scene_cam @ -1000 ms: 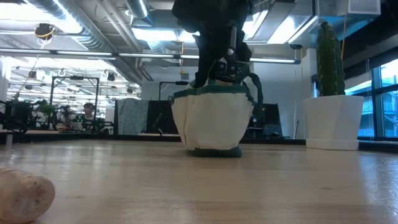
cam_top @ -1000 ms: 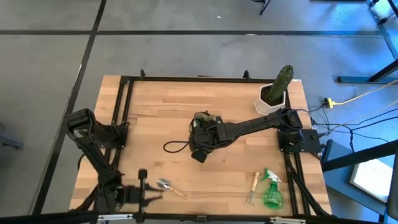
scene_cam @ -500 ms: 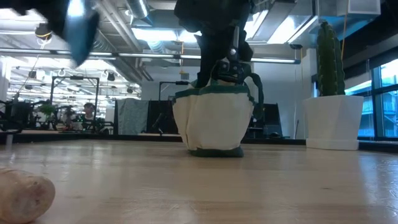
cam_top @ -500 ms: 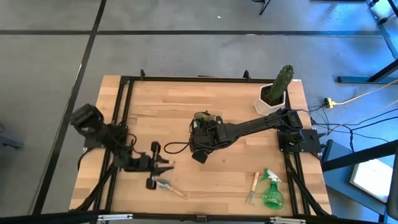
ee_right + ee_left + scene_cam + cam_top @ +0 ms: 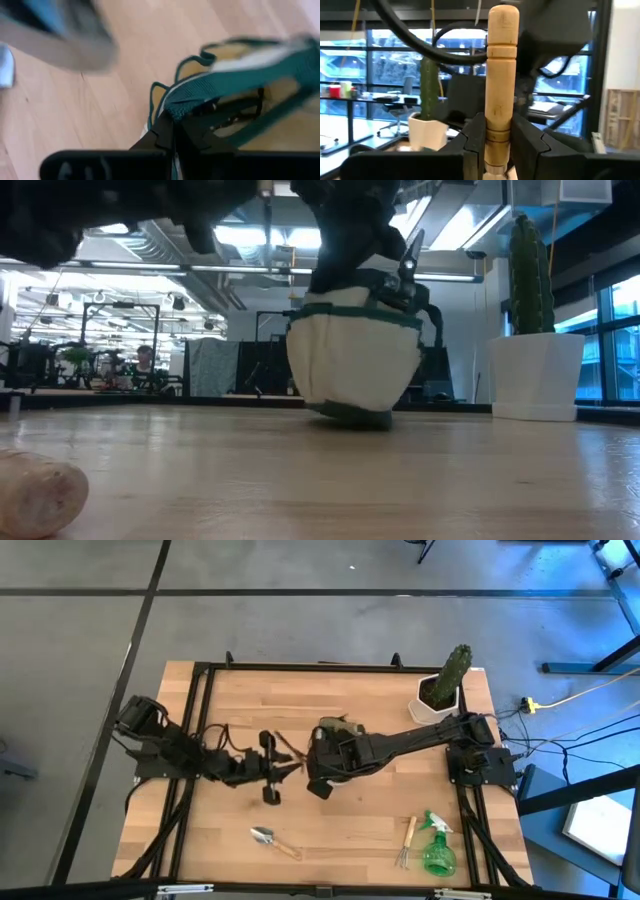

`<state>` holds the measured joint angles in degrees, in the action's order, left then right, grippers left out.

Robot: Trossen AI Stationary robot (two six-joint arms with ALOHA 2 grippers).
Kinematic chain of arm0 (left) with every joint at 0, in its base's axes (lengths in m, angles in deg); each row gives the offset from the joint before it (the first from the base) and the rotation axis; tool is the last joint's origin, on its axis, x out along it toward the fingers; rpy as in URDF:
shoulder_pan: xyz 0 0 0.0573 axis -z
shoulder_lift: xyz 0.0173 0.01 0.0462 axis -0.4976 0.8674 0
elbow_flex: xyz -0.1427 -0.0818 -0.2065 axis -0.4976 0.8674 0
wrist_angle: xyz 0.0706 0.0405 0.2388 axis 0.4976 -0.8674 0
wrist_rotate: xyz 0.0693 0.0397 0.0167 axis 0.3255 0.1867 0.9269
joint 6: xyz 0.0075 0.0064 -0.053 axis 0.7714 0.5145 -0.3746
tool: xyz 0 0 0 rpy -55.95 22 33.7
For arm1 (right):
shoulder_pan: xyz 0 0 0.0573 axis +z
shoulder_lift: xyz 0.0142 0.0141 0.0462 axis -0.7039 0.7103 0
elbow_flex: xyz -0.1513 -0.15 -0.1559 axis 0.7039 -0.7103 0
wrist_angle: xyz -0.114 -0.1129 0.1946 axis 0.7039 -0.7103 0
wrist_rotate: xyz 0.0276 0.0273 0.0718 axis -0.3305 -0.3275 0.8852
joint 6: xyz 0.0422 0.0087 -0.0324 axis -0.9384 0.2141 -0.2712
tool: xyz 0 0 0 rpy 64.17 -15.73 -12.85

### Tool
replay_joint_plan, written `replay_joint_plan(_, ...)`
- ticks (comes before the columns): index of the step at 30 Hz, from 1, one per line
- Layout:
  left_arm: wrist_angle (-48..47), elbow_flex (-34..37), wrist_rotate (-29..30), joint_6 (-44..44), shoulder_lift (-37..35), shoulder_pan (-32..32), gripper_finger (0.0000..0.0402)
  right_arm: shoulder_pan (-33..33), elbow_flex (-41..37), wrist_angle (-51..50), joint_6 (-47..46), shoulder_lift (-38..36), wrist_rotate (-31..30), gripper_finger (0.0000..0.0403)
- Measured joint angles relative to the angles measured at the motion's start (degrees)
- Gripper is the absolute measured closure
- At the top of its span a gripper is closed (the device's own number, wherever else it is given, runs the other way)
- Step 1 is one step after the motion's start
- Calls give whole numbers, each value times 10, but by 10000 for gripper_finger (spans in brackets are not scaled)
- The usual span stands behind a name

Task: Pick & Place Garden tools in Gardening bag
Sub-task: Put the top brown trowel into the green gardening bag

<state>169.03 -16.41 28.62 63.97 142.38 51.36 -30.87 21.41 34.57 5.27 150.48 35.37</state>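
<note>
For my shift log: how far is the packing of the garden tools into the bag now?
Done: nothing shows inside the bag. In hand: the left gripper holds a wooden-handled tool beside it, while the right gripper holds its rim. Left: trowel, hand fork, spray bottle lie on the table.

Around my wooden table [image 5: 350, 830] I see a grey concrete floor [image 5: 300, 625] with dark lines. Behind it, the room has bright ceiling lights [image 5: 240, 235], pipes, large windows [image 5: 615, 340] and office chairs [image 5: 402, 97].
</note>
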Motion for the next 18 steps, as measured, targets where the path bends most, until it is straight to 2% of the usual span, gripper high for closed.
replay_joint_plan(8,-12,-3,-41,-33,7,-48,345,0,-4,0,-7,-4,-16,393)
replay_joint_plan(18,0,-3,4,-39,35,-53,345,-16,-12,-3,-26,0,-5,393)
